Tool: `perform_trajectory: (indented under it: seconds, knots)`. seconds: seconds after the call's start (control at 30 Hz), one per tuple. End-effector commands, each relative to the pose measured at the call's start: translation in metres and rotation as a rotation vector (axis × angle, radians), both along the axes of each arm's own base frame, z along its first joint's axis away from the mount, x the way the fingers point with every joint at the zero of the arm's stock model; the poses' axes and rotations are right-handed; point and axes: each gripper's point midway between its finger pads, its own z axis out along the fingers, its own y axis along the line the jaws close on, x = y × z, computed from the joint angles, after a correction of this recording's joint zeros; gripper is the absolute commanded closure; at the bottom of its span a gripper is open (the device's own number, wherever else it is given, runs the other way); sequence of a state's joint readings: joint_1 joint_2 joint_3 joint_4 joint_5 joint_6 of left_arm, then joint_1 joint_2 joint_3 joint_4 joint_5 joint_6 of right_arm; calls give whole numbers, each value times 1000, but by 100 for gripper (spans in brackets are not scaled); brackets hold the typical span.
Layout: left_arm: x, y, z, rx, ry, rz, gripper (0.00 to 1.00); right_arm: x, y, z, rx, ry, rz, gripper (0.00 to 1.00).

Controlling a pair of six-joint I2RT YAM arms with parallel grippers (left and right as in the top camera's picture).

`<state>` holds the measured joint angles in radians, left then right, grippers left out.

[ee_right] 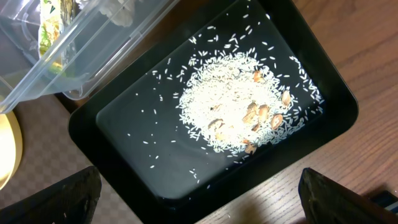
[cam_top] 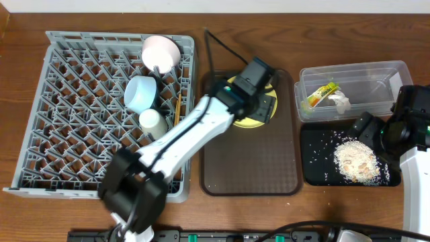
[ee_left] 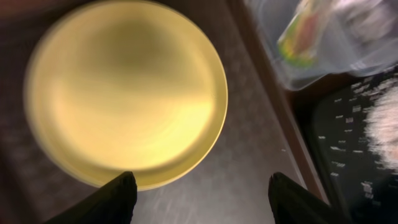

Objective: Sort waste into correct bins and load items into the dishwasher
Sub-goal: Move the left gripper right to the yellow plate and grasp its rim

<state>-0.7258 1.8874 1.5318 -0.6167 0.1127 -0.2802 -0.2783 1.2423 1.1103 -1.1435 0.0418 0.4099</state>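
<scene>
While the left claw hangs spread above the plate, the wrapper lies diagonally in the tub.

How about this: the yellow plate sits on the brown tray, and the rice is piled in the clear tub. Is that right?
Not quite. The rice is piled in the black tray, not in the clear tub. The right wrist view shows this plainly. The yellow plate does sit on the brown tray, as you said.

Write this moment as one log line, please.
left gripper: open above plate | right gripper: open over black tray of food scraps | plate: on brown tray
</scene>
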Motion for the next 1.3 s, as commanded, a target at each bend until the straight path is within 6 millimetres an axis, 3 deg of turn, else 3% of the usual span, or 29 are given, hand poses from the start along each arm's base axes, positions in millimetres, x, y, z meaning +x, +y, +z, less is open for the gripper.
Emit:
perform_trajectory:
  seconds: [0.0, 0.2, 0.33, 0.5, 0.63, 0.73, 1.07, 1.27]
  knots:
    - [4, -8, -40, 54, 24, -17, 30, 1, -5, 6, -10, -18, -20, 1]
    - [6, -22, -89, 84, 53, -41, 31, 1, -5, 6, -10, -18, -20, 1]
    - [3, -30, -98, 88, 45, -61, 31, 1, -5, 6, -10, -18, -20, 1]
    - [12, -22, -104, 193, -43, -20, 32, 1, -5, 6, -10, -18, -20, 1]
    - [2, -29, -120, 229, -40, -74, 38, 1, -5, 6, -10, -18, -20, 1]
    - [4, -24, -130, 292, -71, -61, 40, 1, -5, 6, -10, -18, -20, 1]
    - [8, -7, -131, 391, -110, -54, 90, 1, -5, 6, -10, -18, -20, 1]
    - [4, -3, -122, 403, -99, -57, 92, 1, -5, 6, -10, -18, -20, 1]
